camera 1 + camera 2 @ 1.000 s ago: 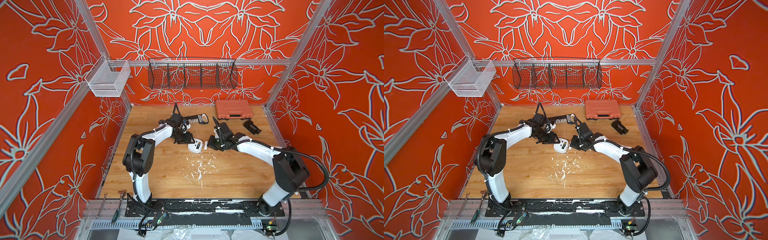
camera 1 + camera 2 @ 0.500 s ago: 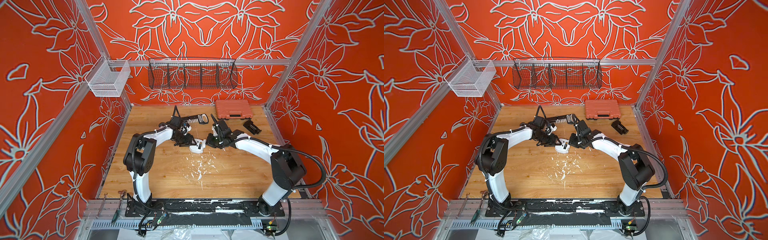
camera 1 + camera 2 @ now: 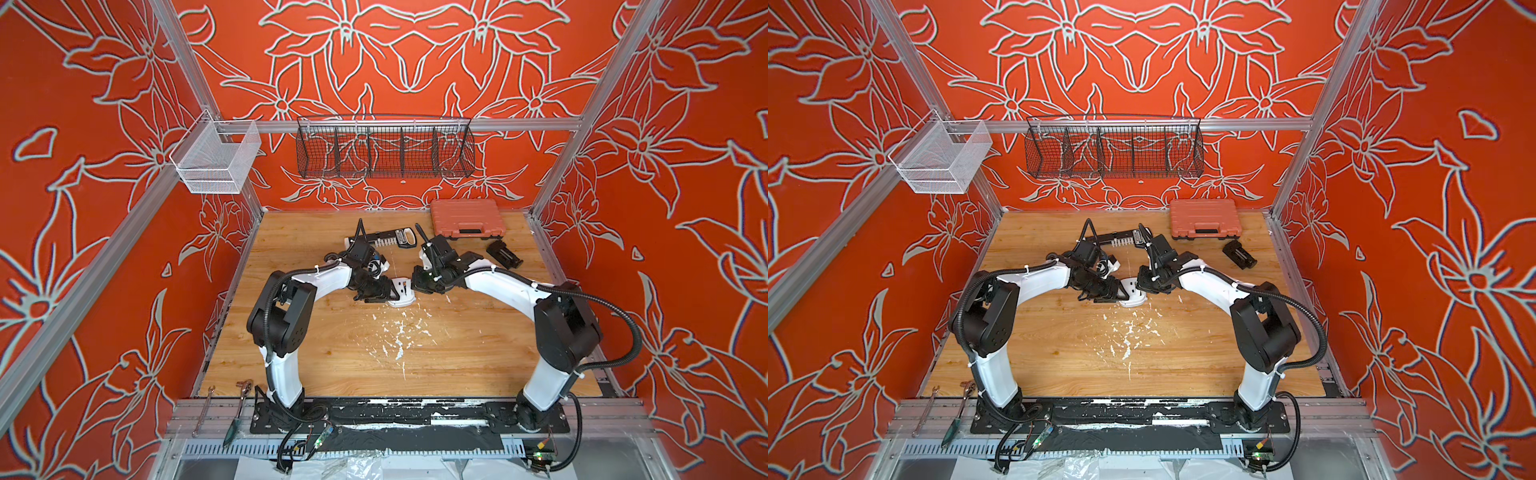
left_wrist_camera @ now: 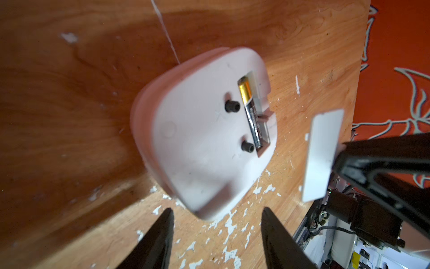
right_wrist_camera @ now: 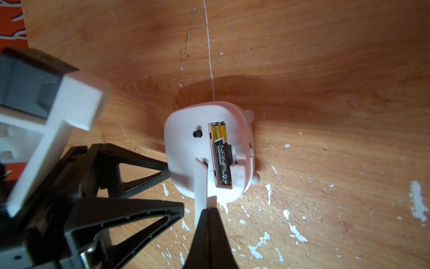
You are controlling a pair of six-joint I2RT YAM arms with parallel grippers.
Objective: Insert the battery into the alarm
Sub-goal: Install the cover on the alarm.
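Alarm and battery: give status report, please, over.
Left gripper open beside alarm. Right gripper shut on white cover. Battery lying in uncovered recess. No obstacle seen.

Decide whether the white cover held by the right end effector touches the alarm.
Apart. The left wrist view shows bare wood between the cover and the alarm.

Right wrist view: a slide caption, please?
Battery seated in the open recess of the face-down alarm; the right gripper holds the white cover nearby, not yet fitted.
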